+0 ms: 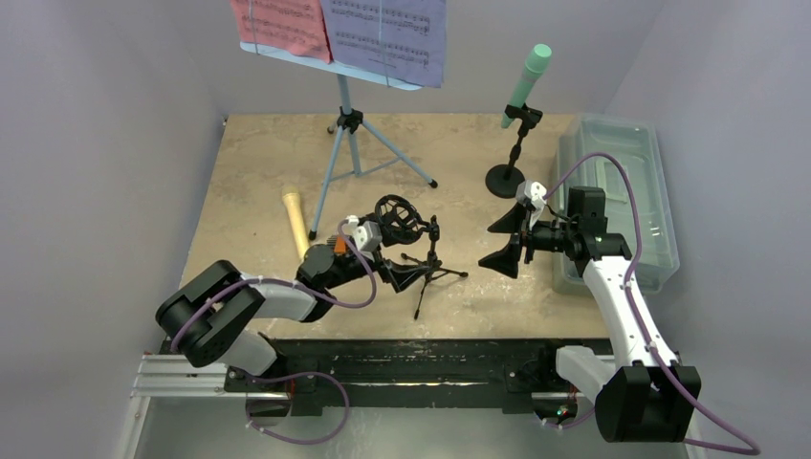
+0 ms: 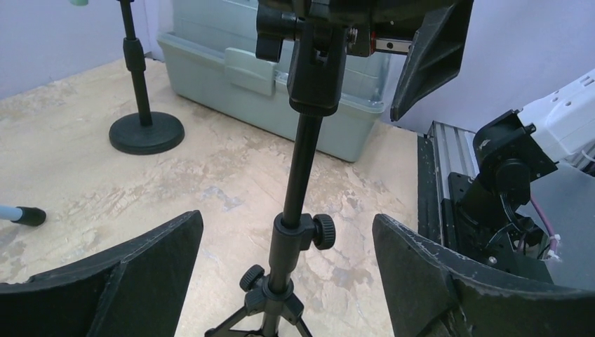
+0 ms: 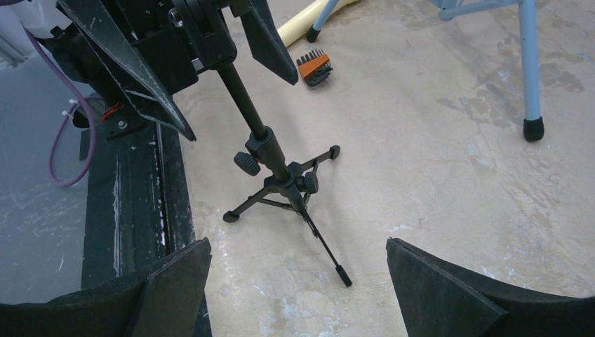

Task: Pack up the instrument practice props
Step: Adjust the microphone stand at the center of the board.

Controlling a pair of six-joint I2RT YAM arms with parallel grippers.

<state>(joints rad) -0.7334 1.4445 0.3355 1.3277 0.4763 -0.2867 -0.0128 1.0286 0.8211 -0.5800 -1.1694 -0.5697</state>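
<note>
While its clip end is cropped in both wrist views, the small black microphone tripod (image 1: 427, 270) stands mid-table (image 1: 258, 153), its pole between the left gripper's (image 2: 286, 217) wide-apart fingers, seemingly untouched. The right gripper (image 1: 505, 241) gapes empty just beside it. There are two microphones: the mint-green microphone (image 1: 528, 81) sits upright on a round-base stand (image 1: 505, 178), and the yellow microphone (image 1: 296, 222) lies flat. Two sheet-music pages (image 1: 387, 33), cropped above, rest on the light-blue tripod (image 1: 346, 143).

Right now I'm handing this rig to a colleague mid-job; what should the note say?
Left gripper: open, astride the pole of the small black tripod, not gripping.
Right gripper: open, holding nothing, near the tub.
Yellow microphone lies on the table; green microphone is in its round-base stand; sheet-music pages are on the blue music stand.
Done: none packed. Left: all of it.
</note>
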